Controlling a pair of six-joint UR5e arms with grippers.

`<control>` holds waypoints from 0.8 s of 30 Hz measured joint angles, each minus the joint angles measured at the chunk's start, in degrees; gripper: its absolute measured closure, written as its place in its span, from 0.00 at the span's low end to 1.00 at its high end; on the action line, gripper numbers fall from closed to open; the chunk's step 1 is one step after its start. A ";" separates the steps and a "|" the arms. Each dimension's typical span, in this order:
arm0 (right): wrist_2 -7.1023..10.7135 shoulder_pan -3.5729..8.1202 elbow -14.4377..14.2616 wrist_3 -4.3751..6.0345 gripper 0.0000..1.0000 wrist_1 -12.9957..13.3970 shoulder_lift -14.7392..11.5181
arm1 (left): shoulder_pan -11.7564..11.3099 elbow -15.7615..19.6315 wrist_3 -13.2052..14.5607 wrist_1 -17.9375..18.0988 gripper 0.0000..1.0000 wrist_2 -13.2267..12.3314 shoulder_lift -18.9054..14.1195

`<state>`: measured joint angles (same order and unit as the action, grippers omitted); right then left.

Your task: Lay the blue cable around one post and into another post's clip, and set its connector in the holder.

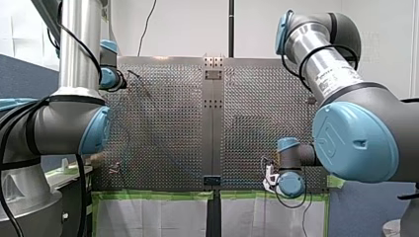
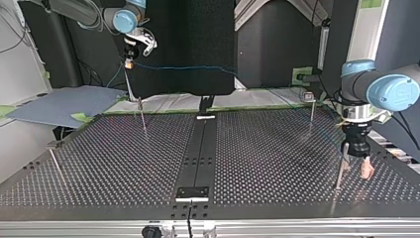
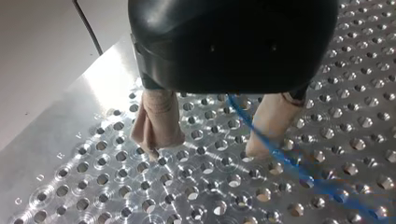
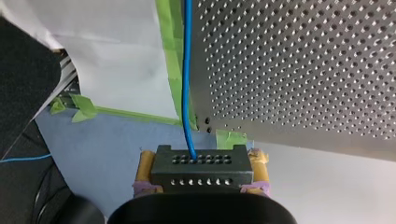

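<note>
The connector (image 4: 198, 170), a black block with rows of small holes, is clamped between the yellow pads (image 4: 145, 169) of my right gripper (image 4: 201, 161). The fingers are closed on its two sides. The cable (image 4: 187, 70) leaves the connector's upper face and runs straight ahead of the gripper, beside the green tape (image 4: 168, 56) at the edge of the table (image 4: 303, 70). In the top view this gripper hangs well above the table, past its far edge at the view's left. From there the cable stretches toward the view's right, clear of the surface. Past the middle it is too faint to trace.

My left gripper (image 3: 210, 147) stands low over the table, near one edge. Its fingers (image 3: 156, 121) are apart and point down, with beige-padded tips just above the perforated surface. The cable passes under the gripper body, runs along the inner side of one finger and continues across the table away from the gripper. It appears to touch that finger; nothing is clamped. In the top view this gripper is at the right, just beside a thin upright post (image 2: 340, 171). Other posts (image 2: 142, 115) stand well apart across the table.
</note>
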<state>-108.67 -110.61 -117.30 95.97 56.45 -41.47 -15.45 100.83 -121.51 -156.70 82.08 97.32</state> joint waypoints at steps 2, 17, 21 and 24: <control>1.23 1.24 -1.01 -0.09 1.00 1.25 0.01 | 0.00 -0.01 -0.10 0.05 0.00 -0.10 0.00; 6.11 10.01 1.08 -0.03 1.00 7.47 0.01 | 0.07 0.01 -0.17 0.07 0.00 -0.39 0.00; 6.24 12.31 1.41 -0.04 1.00 7.41 0.02 | 0.08 0.01 -0.19 0.07 0.00 -0.39 0.00; 6.73 14.17 1.47 -0.10 1.00 7.47 0.02 | 0.09 0.03 -0.21 0.07 0.00 -0.39 0.00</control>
<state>-101.94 -96.44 -115.83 95.87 63.92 -41.45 -15.36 100.86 -121.72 -156.63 81.69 97.32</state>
